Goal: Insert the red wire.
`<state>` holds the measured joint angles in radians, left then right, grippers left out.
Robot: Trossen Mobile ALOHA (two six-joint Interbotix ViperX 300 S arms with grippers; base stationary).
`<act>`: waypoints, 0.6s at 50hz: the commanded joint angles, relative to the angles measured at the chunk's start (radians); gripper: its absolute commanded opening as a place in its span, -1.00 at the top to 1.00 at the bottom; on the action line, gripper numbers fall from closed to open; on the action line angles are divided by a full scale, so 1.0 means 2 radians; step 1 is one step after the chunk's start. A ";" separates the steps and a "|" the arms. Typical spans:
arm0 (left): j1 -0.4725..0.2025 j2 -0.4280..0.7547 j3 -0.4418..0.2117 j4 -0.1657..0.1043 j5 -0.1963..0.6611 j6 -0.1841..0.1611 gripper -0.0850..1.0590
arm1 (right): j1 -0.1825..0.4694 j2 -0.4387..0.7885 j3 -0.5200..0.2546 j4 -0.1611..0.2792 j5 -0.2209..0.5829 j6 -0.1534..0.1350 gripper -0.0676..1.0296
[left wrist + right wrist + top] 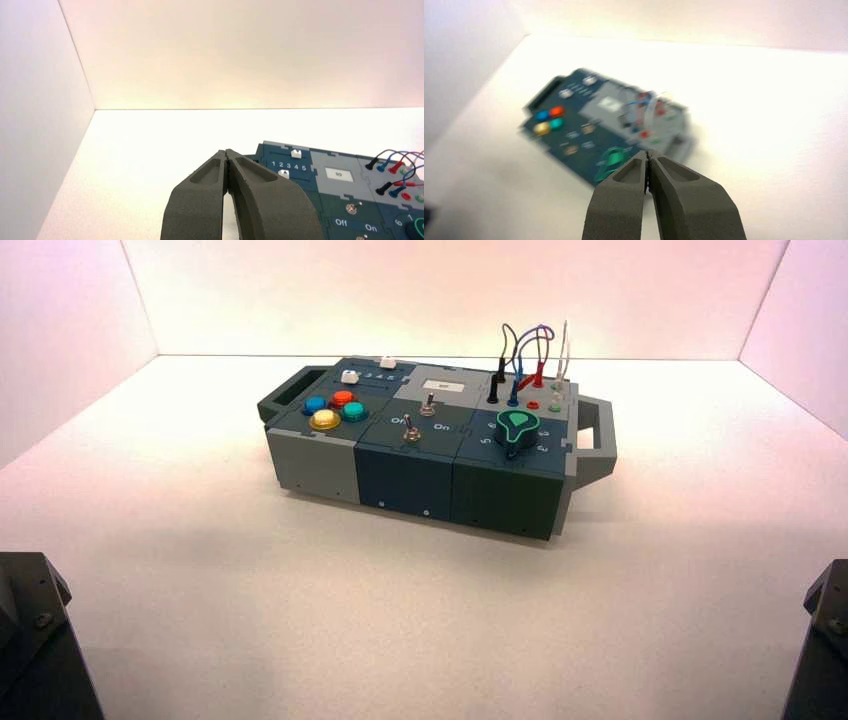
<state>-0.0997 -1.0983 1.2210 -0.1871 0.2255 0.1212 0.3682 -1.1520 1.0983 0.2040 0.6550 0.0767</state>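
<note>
Both pincers (L (226,152), R (648,154)) tog., nr near corners. Pale worktop (400,610), pale walls (440,300). Red wire (539,375) at box's (405,470) far R. We read "Off", "On", slider nos. 1–5.

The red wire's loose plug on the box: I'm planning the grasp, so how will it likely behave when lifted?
The small red tapered plug looks rigid, so probably holds shape. Its thin looping red cable seems floppy, likely to bend and swing.
</note>
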 commanded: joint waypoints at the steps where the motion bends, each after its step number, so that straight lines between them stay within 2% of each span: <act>1: 0.002 0.008 -0.016 -0.001 -0.002 0.000 0.91 | 0.023 0.039 -0.023 0.040 -0.010 0.000 0.85; 5: 0.002 0.012 -0.016 -0.001 -0.002 0.000 0.91 | 0.028 0.064 -0.025 0.067 -0.013 0.000 0.78; 12: 0.002 0.016 -0.016 -0.001 -0.002 0.000 0.91 | 0.031 0.112 -0.029 0.108 -0.013 -0.002 0.53; 16: 0.002 0.020 -0.018 -0.001 -0.002 0.000 0.91 | 0.037 0.137 -0.032 0.127 -0.014 -0.004 0.51; 20: 0.002 0.025 -0.018 -0.001 -0.002 0.000 0.91 | 0.044 0.158 -0.036 0.135 -0.014 -0.006 0.49; 24: 0.002 0.030 -0.019 -0.001 -0.002 0.001 0.91 | 0.048 0.173 -0.039 0.141 -0.018 -0.006 0.39; 30: 0.002 0.035 -0.020 -0.001 -0.002 0.000 0.91 | 0.050 0.195 -0.043 0.143 -0.021 -0.006 0.32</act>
<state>-0.0982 -1.0431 1.2180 -0.1871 0.2270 0.1197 0.4602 -0.7839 1.0508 0.4801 0.6259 0.0660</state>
